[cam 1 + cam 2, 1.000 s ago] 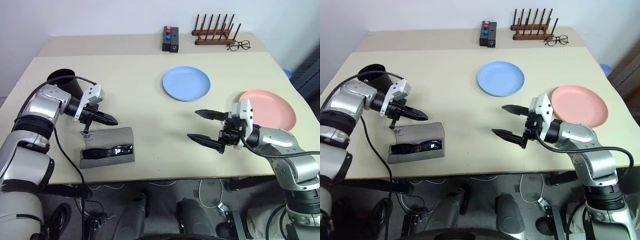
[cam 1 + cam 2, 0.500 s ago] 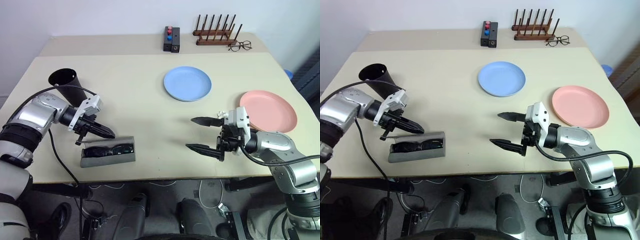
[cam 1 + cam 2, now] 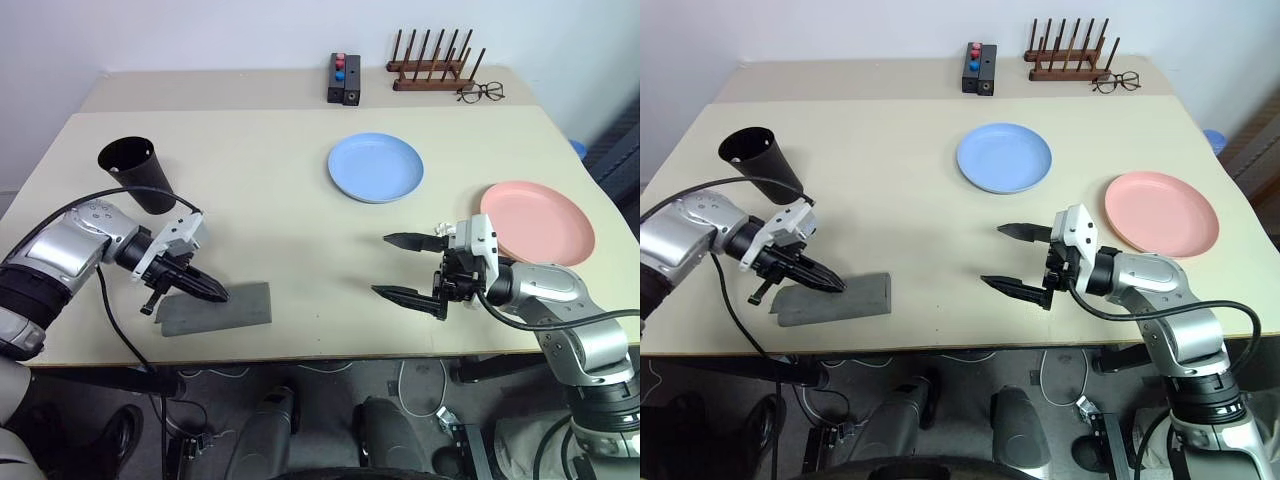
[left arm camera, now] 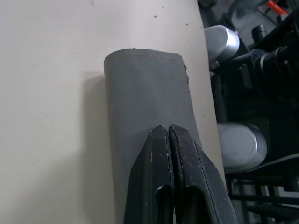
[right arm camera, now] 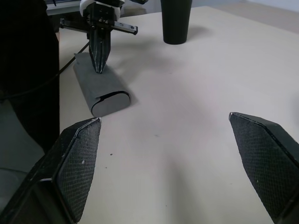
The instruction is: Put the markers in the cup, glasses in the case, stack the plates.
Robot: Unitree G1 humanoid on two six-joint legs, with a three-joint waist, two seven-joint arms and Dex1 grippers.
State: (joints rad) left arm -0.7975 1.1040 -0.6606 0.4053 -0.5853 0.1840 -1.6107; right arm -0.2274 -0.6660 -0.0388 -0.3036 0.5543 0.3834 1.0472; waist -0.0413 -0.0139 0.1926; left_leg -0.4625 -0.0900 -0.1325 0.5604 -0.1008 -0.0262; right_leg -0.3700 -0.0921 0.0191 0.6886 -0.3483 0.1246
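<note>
The grey case lies closed near the table's front left edge. My left gripper is shut, and its tips rest on the case's lid. The glasses are hidden, and the markers are in view at the back. The black cup stands upright behind the left gripper. The light blue plate sits mid-table, apart from the pink plate at the right. My right gripper hovers open and empty in front of the blue plate, left of the pink one.
At the table's back stand a black box with red and blue markers and a wooden peg rack. Wire-framed spectacles lie beside the rack. The case lies close to the front edge.
The case's lid has come down from open to closed under the left gripper, which drew back. The sunglasses inside are now covered. The right gripper stayed put.
</note>
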